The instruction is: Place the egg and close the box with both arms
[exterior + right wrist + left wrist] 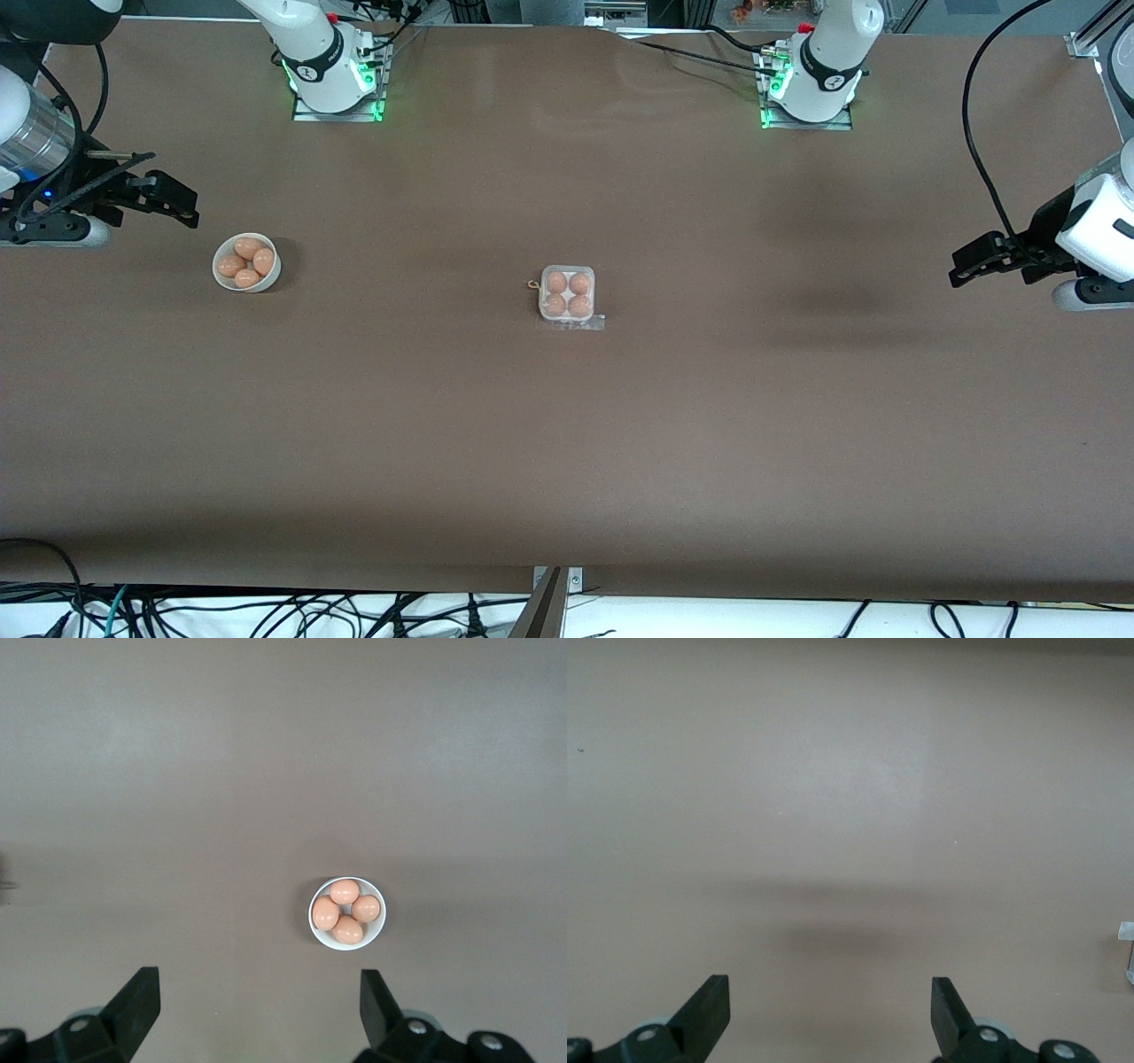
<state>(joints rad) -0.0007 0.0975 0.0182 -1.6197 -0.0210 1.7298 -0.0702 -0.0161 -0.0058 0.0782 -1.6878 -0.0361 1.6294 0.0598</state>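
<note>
I see the egg carton sitting near the middle of the brown desk, with four brown eggs in its cells and the clear lid apparently down over them; a strip of clear plastic sticks out along its edge nearest the front camera. Taking the carton as the clock's centre in the front view, the white bowl lies at about nine o'clock, well apart from it toward the right arm's end of the desk, and holds four more brown eggs.

My right gripper hangs above the desk at roughly ten o'clock from the bowl, close to the edge at that end. Its fingers are spread wide and hold nothing; through its wrist camera I look down on the bowl between and ahead of the two tips.

My left gripper hangs at about three o'clock from the carton, well apart from it, over bare desk at the left arm's end. Its fingers are likewise released and empty, with only desk surface and a soft shadow beneath them. A sliver of something pale shows at the edge of the left wrist view; I cannot tell what it is.
</note>
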